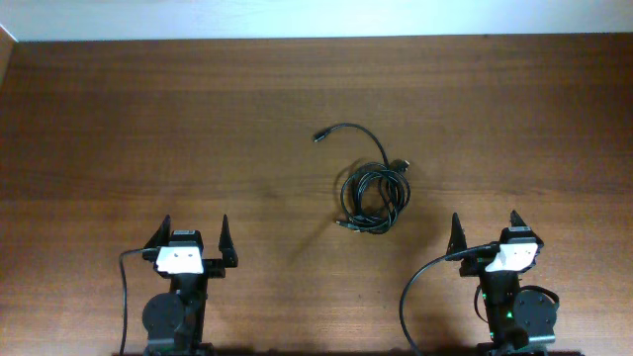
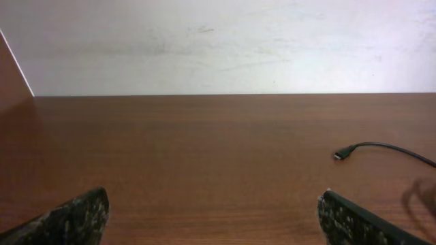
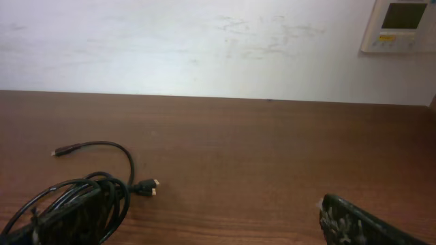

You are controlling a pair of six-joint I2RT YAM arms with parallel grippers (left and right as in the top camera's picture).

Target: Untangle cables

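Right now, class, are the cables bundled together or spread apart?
Bundled: the cables lie coiled in overlapping loops, one plug end trailing out.

we saw a wood-grain table (image 1: 148, 119) that was smooth and faintly glossy, thin black cables (image 3: 121, 194) with a slight rubbery sheen, a matt, scuffed white wall (image 2: 218, 41), the left gripper (image 2: 212, 197) whose fingers (image 2: 75, 219) looked rough and speckled
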